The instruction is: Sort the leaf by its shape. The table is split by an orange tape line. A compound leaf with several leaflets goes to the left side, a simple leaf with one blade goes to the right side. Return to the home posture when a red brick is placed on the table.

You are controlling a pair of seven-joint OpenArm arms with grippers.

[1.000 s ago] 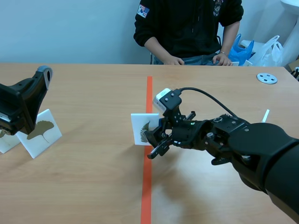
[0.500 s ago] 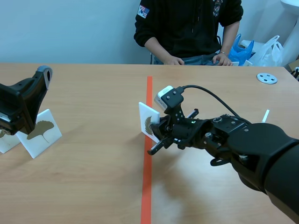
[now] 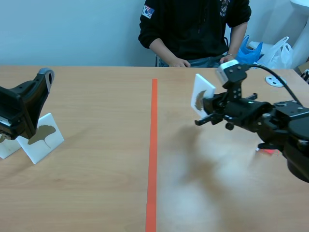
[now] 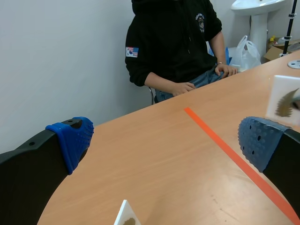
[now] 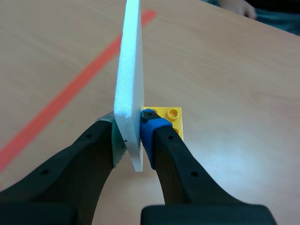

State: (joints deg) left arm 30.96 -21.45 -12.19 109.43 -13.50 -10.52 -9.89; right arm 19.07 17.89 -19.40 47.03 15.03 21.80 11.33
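Leaf card (image 3: 201, 92) right of tape line (image 3: 152, 145), second card (image 3: 43, 137) left of it

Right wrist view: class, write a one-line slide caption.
Right gripper shut on a white card seen edge-on, a yellow brick just beyond its jaws.

- The right gripper (image 5: 131, 136), rising from the frame's bottom centre, is clamped on a white foam card (image 5: 130, 70) that stands upright and edge-on.
- A yellow studded brick (image 5: 171, 117) sits mid-frame, just behind the gripper's blue-padded finger (image 5: 151, 126).
- An orange tape line (image 5: 70, 91) crosses the wooden table (image 5: 225, 84) diagonally through the frame's left half.
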